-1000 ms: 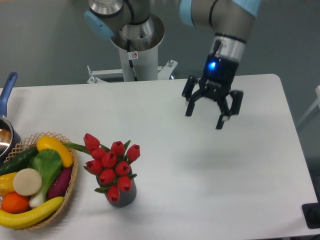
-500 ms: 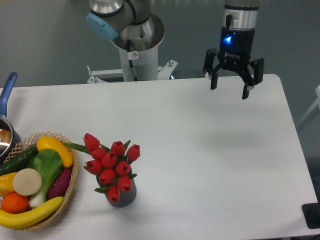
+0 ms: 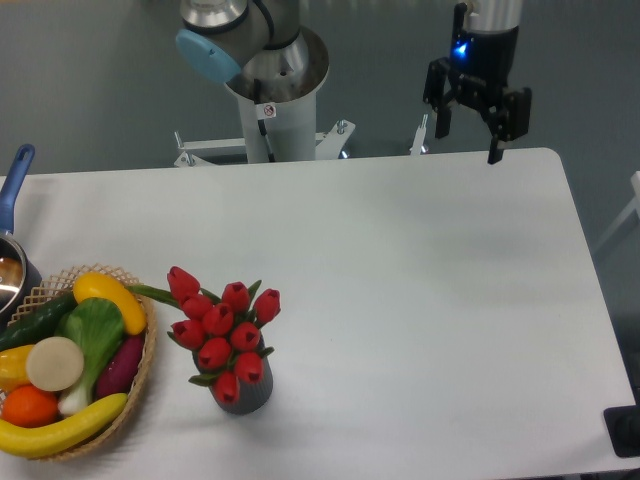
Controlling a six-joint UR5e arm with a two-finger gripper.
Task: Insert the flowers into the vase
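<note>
The flowers (image 3: 222,330), a bunch of glossy red tulip buds with green leaves, stand with their stems inside the vase (image 3: 244,396), a small dark grey ribbed cylinder at the front left of the white table. The vase stands upright. My gripper (image 3: 468,143) hangs open and empty high above the table's far right edge, far from the flowers and the vase.
A wicker basket (image 3: 137,383) of toy vegetables sits at the front left, just left of the vase. A metal pot with a blue handle (image 3: 15,180) is at the left edge. The robot's base column (image 3: 272,100) stands behind the table.
My gripper has risen and moved back and to the right, away from the table's middle. The flowers and vase have not moved.
</note>
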